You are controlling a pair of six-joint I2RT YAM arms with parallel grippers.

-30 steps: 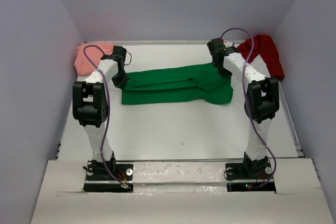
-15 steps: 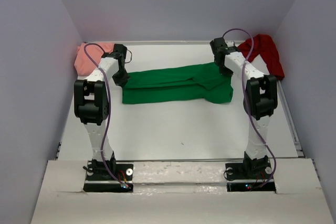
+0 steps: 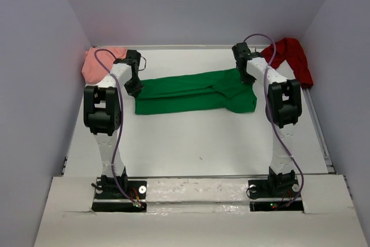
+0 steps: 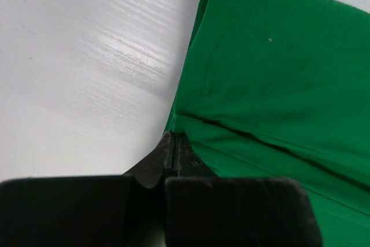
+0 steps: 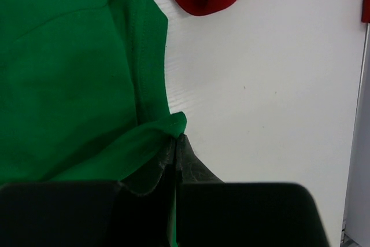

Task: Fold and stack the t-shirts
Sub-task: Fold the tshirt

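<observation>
Salmon-pink t-shirt [image 3: 98, 62] lies folded in the far left corner of the smooth white table [image 3: 196, 137]. The left gripper [image 4: 173, 147] is pinched tight on the stitched left edge of the green t-shirt [image 3: 193, 92], a soft folded band across the middle. The right gripper [image 5: 175, 146] is clamped on its right corner. The dark red t-shirt [image 3: 292, 56] sits bunched at the far right.

The left white-and-black arm [image 3: 108, 150] and the right white-and-black arm [image 3: 281, 146] are slim white links joined by chunky black motor housings, each on a flat black base plate [image 3: 115, 203] with tiny red and green lights. A thin purple cable [image 3: 257, 34] trails along each arm. The left matte-black gripper [image 4: 173, 143] and the right matte-black gripper [image 5: 175, 143] have blocky bodies and wedge-shaped fingers.
</observation>
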